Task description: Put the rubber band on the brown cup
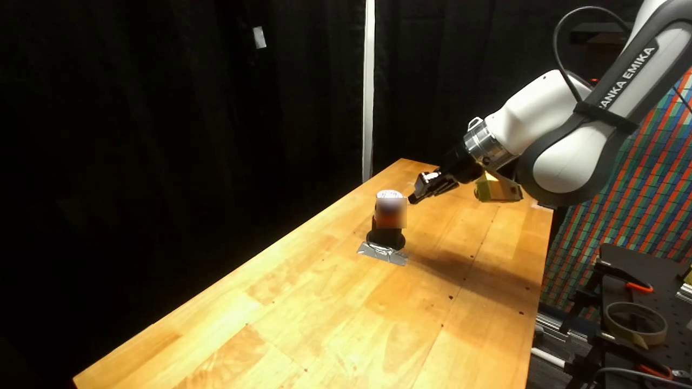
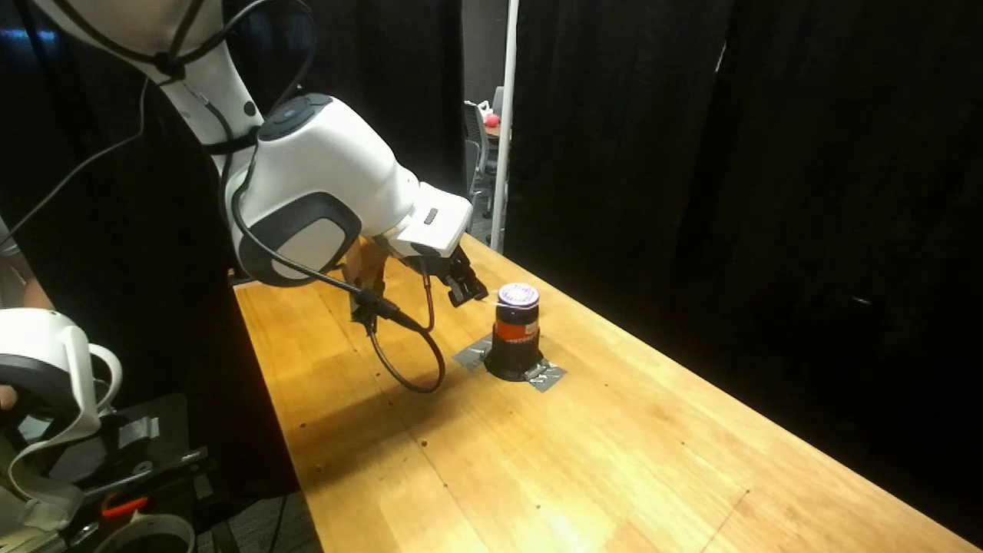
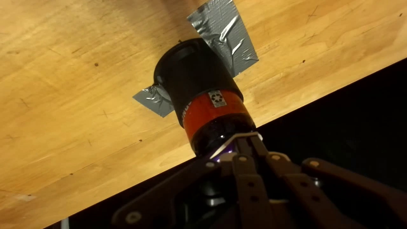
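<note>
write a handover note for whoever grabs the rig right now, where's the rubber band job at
Gripper: looks shut on the rubber band, close beside the brown cup.
Cup: upright in a black holder taped to the table.
Done: band is at the cup; a strand seems to cross at the lid's edge.
Left: probably seat the band, let go, back off. Whether it loops fully around isn't clear.

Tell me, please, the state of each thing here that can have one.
Brown cup: upright inside the black holder.
Black holder: taped to the wooden table.
Silver tape: wrinkled, stuck down.
Pincer: apparently shut on the rubber band.
Rubber band: looks taut, seemingly reaching the cup below its top; far side hidden.
Robot arm: bent, above the table.
Black curtains: hanging.
</note>
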